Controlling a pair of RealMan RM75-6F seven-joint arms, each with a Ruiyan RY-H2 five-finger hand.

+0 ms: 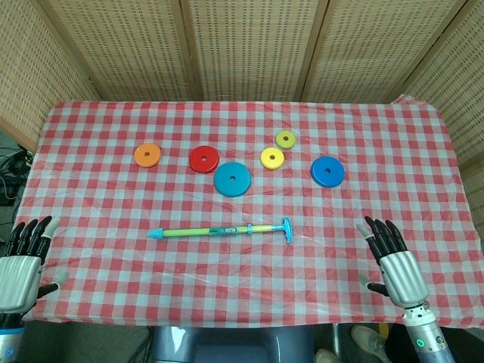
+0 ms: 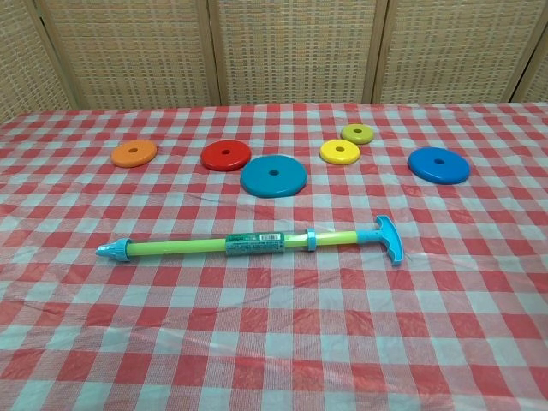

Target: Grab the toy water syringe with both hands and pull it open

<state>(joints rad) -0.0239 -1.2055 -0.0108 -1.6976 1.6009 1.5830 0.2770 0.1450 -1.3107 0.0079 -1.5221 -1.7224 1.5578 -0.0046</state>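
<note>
Fingers on both hands extended and slightly apart, holding nothing: left hand (image 1: 19,266) at the worktop's near left edge, right hand (image 1: 395,265) at the near right. Syringe (image 1: 221,231) lies flat mid-worktop (image 1: 113,272) between them, well apart from both, nozzle pointing left, T-handle right. Coloured discs (image 1: 231,179) lie farther back.

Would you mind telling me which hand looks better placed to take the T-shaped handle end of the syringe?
The right hand, probably: the toy water syringe has its handle pointing toward that side, while the left hand sits nearer the nozzle tip.
</note>
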